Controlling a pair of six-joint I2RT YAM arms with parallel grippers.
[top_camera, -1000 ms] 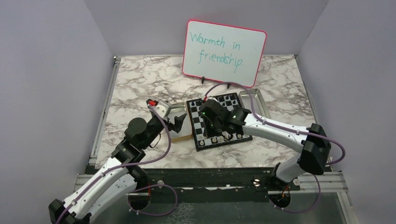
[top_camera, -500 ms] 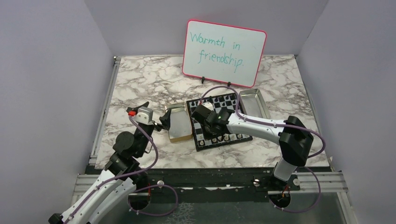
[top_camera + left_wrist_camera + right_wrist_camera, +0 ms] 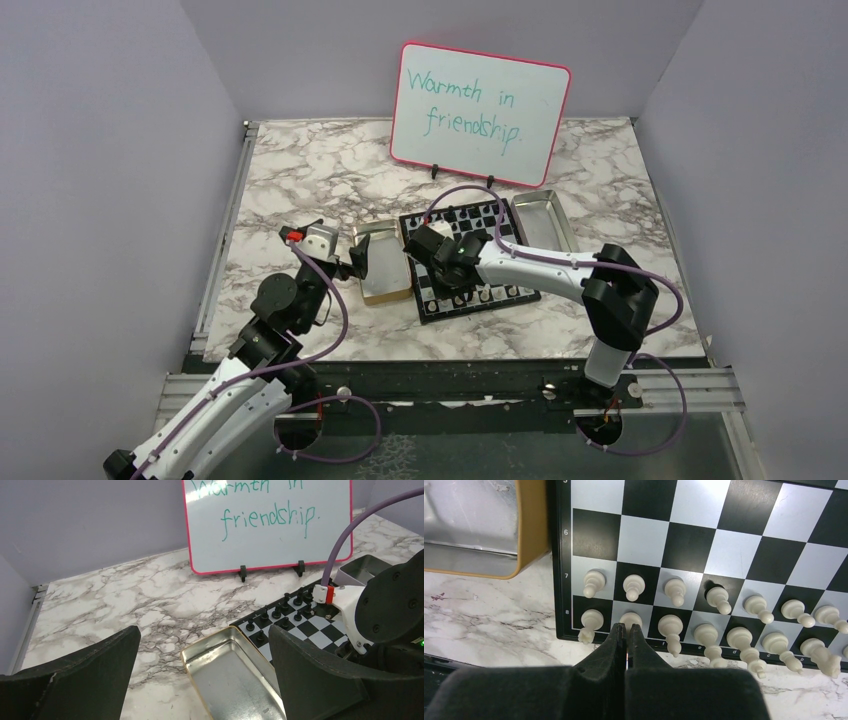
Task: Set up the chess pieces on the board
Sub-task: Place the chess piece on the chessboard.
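1. Evidently the right hand [image 3: 626,627], fingers pressed together, holds a back-row cream piece [image 3: 630,620] by its top, likely to set it square.
2. Spread wide and empty, the left hand [image 3: 205,655] hovers above the tin [image 3: 235,680], seemingly idle.
3. Both rows of cream chessmen [image 3: 719,600] stand upright, heads up, along the near edge of the chessboard [image 3: 644,540].

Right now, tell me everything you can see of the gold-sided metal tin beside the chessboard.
The gold-sided rectangular metal tin is shallow, round-cornered, tan-gold outside and bare silver inside. It is open, with no lid in view and nothing showing inside. It lies flat on the marble table, one long side close against the black-and-white chequered chessboard; whether they touch is unclear.
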